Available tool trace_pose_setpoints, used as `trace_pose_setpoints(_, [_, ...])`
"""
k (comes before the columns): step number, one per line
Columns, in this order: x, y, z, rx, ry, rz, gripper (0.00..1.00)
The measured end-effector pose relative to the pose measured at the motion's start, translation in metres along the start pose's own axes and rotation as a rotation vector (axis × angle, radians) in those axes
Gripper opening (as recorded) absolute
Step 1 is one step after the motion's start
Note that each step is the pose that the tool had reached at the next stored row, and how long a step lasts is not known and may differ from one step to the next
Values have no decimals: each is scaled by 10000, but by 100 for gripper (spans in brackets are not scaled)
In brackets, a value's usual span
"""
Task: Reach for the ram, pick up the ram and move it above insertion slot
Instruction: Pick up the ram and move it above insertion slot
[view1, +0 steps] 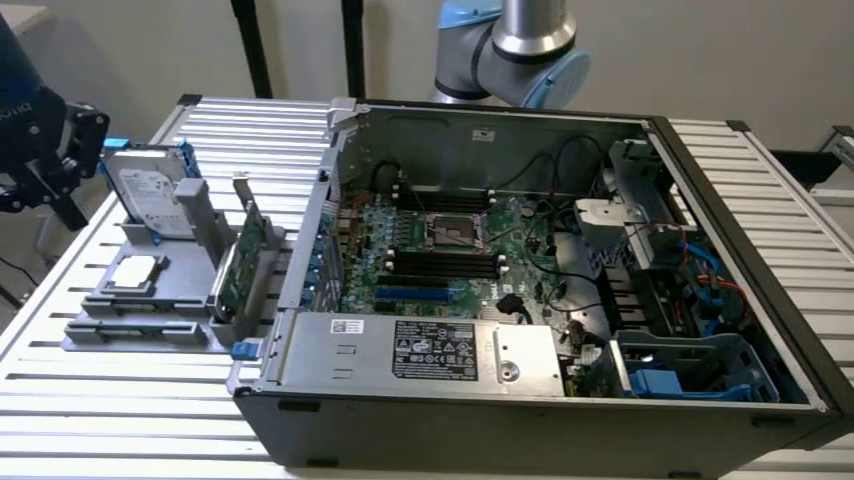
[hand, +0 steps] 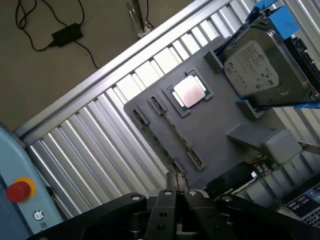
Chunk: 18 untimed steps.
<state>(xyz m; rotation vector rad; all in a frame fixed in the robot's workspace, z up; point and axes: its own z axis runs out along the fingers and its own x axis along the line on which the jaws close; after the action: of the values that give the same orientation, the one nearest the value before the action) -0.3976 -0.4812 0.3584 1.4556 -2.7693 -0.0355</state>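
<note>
ram (hand: 175, 131): standing on edge in the long slot of the grey holder (hand: 220, 115), just beside the CPU (hand: 189, 92). The holder sits on the slatted counter (hand: 100, 135) next to the open PC case (view1: 400, 420). I only see it as a thin strip.
pincer (hand: 176, 182): hanging over the holder, tips look pressed together with nothing in them.
handling: my guess is light and stiff, but thin and fragile. It won't like twisting or hard squeezing.
where to grab: I'd go mid-length on the top edge, pads on the two flat faces, clear of the end clips.
not the ram: the wider green card (view1: 243, 265), upright by the case.
writing: white label on the hard drive (hand: 260, 65) and a sticker on the power supply (view1: 438, 352). I can't read either.
</note>
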Motion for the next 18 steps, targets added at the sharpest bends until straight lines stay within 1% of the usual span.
trace_pose_setpoints(9, [-1,-1,12,3,44,-1641,11])
trace_pose_setpoints(18, [0,-1,40,22,75,-3275,11])
